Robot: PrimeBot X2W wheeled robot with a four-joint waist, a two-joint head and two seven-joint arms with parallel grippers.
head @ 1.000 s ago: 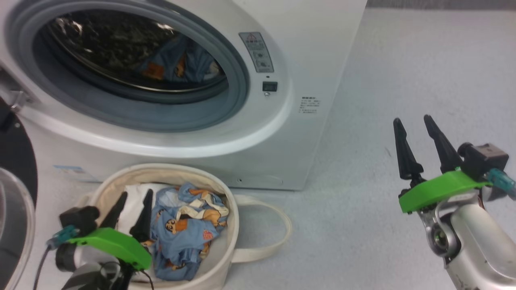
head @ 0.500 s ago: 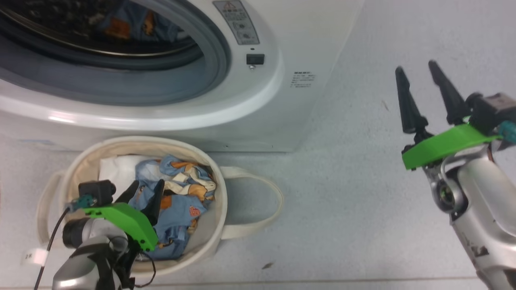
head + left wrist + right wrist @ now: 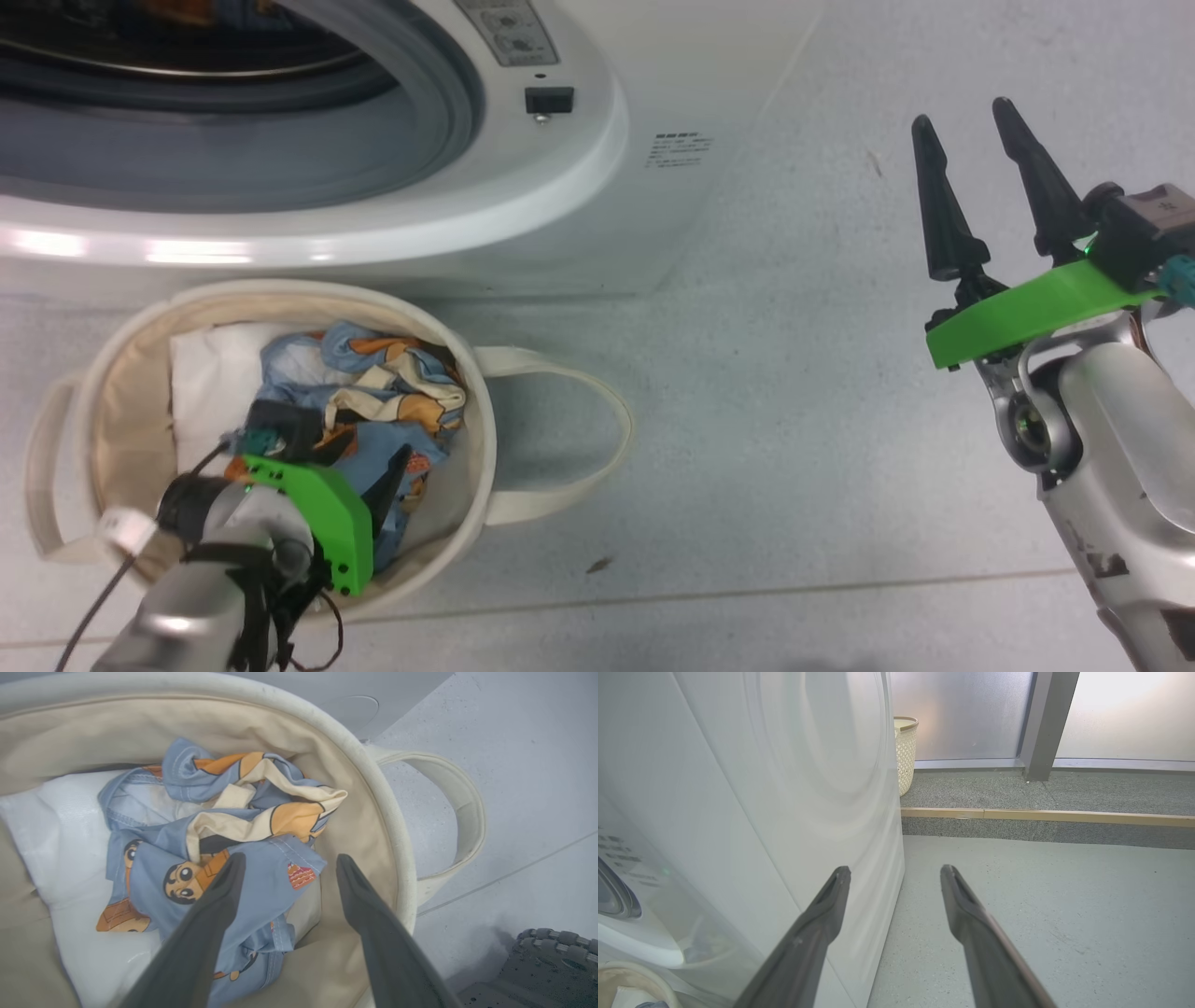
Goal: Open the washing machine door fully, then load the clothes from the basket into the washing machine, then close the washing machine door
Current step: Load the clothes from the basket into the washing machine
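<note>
Inspecting the loading stage, we find the washing machine [image 3: 579, 187] with its mouth uncovered at upper left, so we judge the door opened. The clothes [image 3: 219, 812] lie in the basket [image 3: 280, 291] at lower left, on a white cloth [image 3: 201, 373]. The left claw [image 3: 290, 858] is spread wide and empty, its tips above the fabric. The right claw [image 3: 963, 112] hangs wide and empty over the floor [image 3: 794, 373], far right. Outstanding: grasp, load, close. Possible snags: the basket's soft wall and looped strap [image 3: 597, 411].
</note>
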